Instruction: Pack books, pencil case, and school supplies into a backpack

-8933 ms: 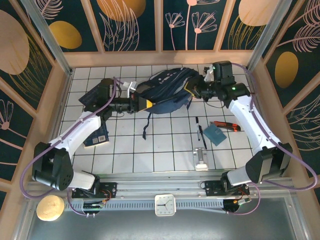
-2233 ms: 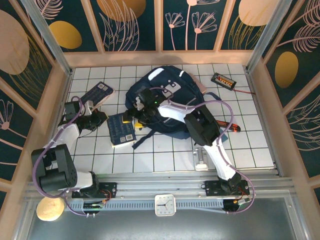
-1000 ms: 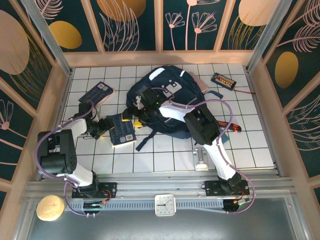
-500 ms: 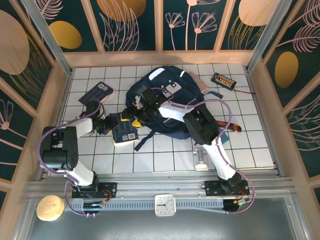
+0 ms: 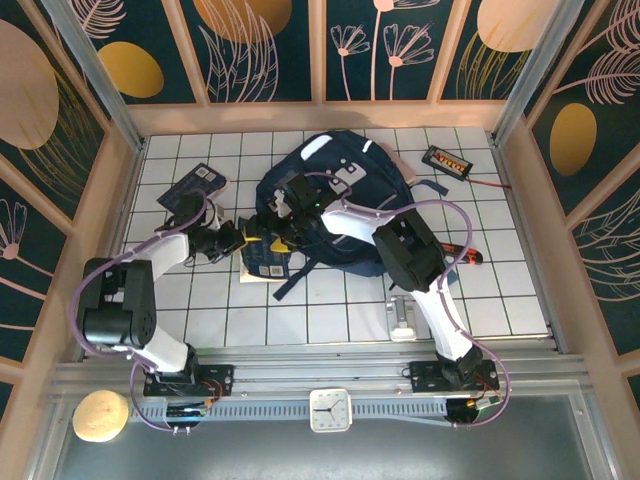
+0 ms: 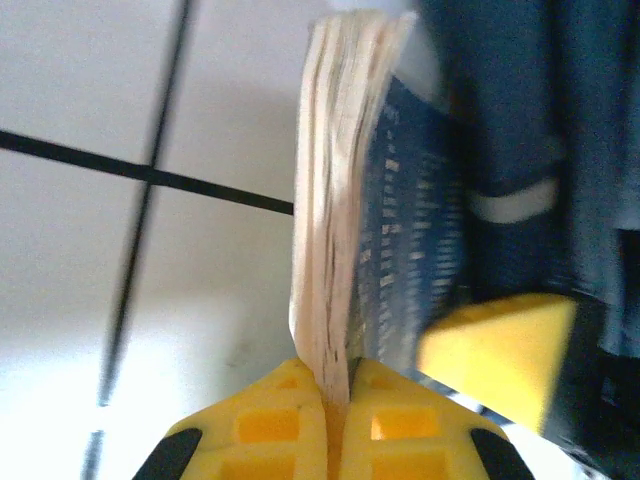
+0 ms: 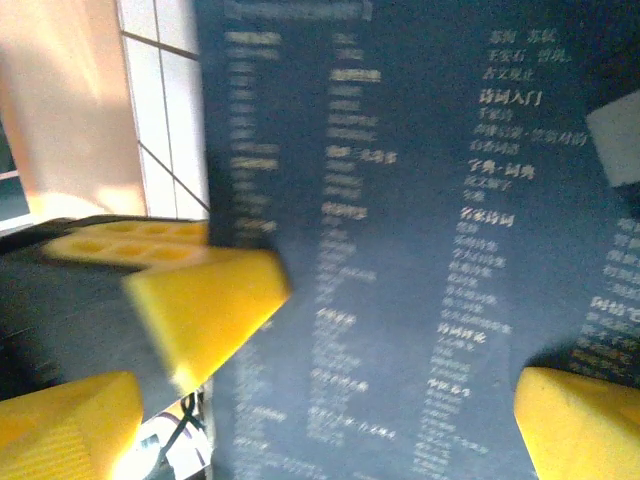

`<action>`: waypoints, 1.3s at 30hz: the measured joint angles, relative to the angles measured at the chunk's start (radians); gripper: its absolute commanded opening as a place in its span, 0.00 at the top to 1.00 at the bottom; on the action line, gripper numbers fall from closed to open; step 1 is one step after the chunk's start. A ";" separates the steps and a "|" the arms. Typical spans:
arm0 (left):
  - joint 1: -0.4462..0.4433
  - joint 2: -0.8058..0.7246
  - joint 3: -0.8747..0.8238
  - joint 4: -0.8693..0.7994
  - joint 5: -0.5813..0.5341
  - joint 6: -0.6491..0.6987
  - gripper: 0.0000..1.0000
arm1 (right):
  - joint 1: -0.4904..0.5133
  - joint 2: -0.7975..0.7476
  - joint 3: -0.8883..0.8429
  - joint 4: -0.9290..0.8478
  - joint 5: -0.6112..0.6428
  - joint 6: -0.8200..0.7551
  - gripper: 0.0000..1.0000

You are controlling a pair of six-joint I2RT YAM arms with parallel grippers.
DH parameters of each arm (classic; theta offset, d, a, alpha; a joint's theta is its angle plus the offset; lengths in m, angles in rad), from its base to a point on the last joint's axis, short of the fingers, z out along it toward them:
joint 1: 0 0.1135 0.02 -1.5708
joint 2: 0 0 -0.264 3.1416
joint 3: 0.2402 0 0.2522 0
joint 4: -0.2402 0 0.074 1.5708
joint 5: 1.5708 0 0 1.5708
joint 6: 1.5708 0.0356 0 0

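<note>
As seen from above, leftmost, dark book: lies flat on the white tiled table, upper left, well apart from the backpack.
Left gripper: clamped tight on the black book; in the left wrist view, yellow fingers pressed together on the white page edge.
Black book: rests on the tiles just beside the backpack's near left side, far end against the fabric; cover with pale print turned up toward the right wrist camera.
Right gripper: spread wide above the cover, grasping nothing; yellow fingertips well apart at the bottom corners of the right wrist view.
Backpack: sits mid-table toward the back, navy with white-grey patches, dark strap trailing toward the near edge.
Silver metal piece: lies alone on the near tiles.
Pencil case: pink strip against the backpack's upper right edge, rest hidden.
Black gadget: sits far right at the back, red wire trailing right.
Orange-and-black tool: lies on the tiles, partly behind the right arm.
</note>
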 measured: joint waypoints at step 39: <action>-0.060 -0.190 0.021 0.134 0.349 -0.182 0.17 | -0.100 -0.653 -0.612 0.353 0.110 0.159 1.00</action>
